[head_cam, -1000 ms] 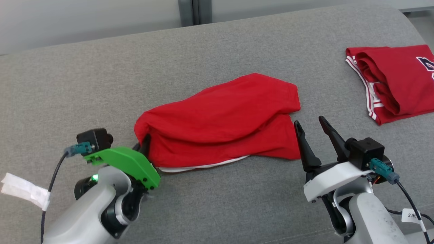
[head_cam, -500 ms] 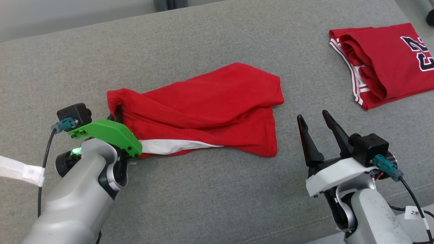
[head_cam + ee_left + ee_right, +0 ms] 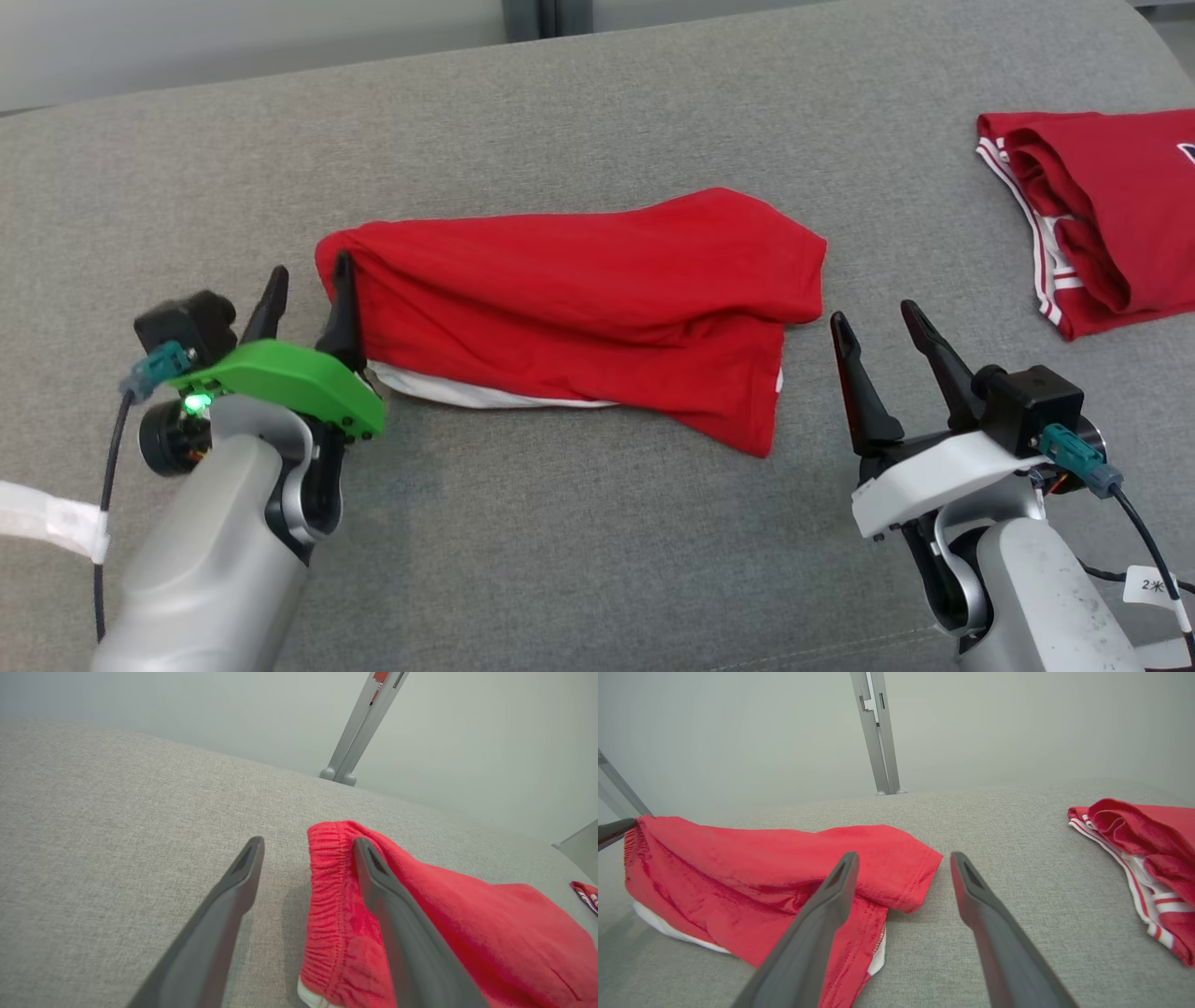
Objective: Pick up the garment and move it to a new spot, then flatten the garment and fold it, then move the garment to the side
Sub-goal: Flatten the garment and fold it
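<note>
The garment [image 3: 579, 299] is a red pair of shorts with a white lining. It lies folded over on the grey sofa [image 3: 560, 560], its elastic waistband [image 3: 327, 896] at the left end. My left gripper [image 3: 310, 271] stands open at that waistband. One finger [image 3: 392, 914] rests against the red cloth and the other is over bare sofa. My right gripper [image 3: 874, 317] is open and empty just off the garment's right hem [image 3: 920, 877], touching nothing. In the right wrist view the garment [image 3: 738, 858] spreads to the left of my fingers.
A second red garment [image 3: 1111, 215] with white-striped trim lies folded at the far right, also seen as the striped garment [image 3: 1148, 835]. A grey metal post [image 3: 878, 732] stands behind the sofa's back edge. Bare sofa lies in front of both arms.
My left gripper has opened and let go of the waistband, but that end of the garment is still raised off the sofa. The right gripper stayed open. The head camera has shifted.
</note>
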`<state>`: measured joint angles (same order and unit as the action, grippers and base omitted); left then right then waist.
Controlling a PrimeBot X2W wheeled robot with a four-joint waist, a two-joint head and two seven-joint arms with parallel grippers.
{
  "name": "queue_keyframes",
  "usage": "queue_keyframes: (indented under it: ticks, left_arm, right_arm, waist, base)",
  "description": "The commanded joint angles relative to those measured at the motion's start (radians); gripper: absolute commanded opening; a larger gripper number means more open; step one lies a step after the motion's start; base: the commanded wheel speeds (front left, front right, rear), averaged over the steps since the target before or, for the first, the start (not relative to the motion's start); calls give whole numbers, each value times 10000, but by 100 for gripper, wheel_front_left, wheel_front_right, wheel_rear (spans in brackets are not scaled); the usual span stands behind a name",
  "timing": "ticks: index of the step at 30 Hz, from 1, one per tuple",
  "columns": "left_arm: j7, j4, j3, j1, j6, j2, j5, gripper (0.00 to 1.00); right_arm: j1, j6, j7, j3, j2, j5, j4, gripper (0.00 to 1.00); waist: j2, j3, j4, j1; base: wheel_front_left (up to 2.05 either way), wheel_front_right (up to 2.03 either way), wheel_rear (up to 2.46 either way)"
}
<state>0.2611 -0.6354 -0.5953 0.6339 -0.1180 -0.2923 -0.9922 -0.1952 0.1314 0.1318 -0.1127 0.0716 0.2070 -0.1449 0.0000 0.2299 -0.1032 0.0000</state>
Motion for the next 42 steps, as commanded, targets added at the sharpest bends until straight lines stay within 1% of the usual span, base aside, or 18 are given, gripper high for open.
queue_keyframes:
  ticks: [1,4,9,12,14,17,21,23,27,30,35,42]
  left_arm:
    - [43,102,201,-371,137,114,224,100]
    - [43,40,418,-912,296,211,572,100]
    - [39,-97,625,-1329,505,417,973,100]
    - [39,197,954,-1514,656,439,1224,100]
    - [39,713,1383,-1765,795,440,1630,100]
    - [38,1937,2262,-2420,1141,558,2517,100]
    - [37,3608,3444,-3443,1722,902,3926,100]
    - [37,4216,3926,-3947,1938,1132,4619,100]
    - [37,5137,4759,-4808,2231,1613,5761,100]
    - [37,5352,5149,-5357,2345,1859,6257,100]
    - [39,5404,5462,-5679,2461,2089,6650,100]
    - [39,5362,5396,-5628,2489,2223,6737,100]
  right_arm:
    - [95,-16,-40,16,18,-70,31,100]
    - [127,-16,-66,15,25,-50,24,100]
    - [169,-16,-103,-5,-1,-21,-37,100]
    - [235,-16,-107,39,-15,-38,-46,100]
    - [273,-16,-104,81,-11,-34,-39,100]
    - [352,-16,-108,153,-12,-65,8,100]
    - [491,-16,-130,246,-1,-80,44,100]
    - [536,-16,-154,284,1,-69,38,100]
    - [735,-16,-265,380,25,37,-124,100]
    - [812,-16,-402,399,3,91,-242,100]
    - [990,-16,-1287,571,-57,224,-720,100]
    - [921,-16,-2674,644,-165,407,-1216,100]
  waist:
    - [0,-186,261,0]
    - [0,-301,411,0]
    - [0,-494,533,0]
    - [0,-615,600,0]
    - [0,-695,660,0]
    - [0,-789,780,0]
    - [0,-931,951,0]
    - [0,-1005,1031,0]
    - [0,-1166,1163,0]
    - [0,-1243,1218,0]
    - [0,-1289,1324,0]
    - [0,-1238,1382,0]
  base:
    - [0,0,0]
    - [0,0,0]
    - [0,0,0]
    - [0,0,0]
    - [0,0,0]
    - [0,0,0]
    - [0,0,0]
    - [0,0,0]
    - [0,0,0]
    - [0,0,0]
    - [0,0,0]
    - [0,0,0]
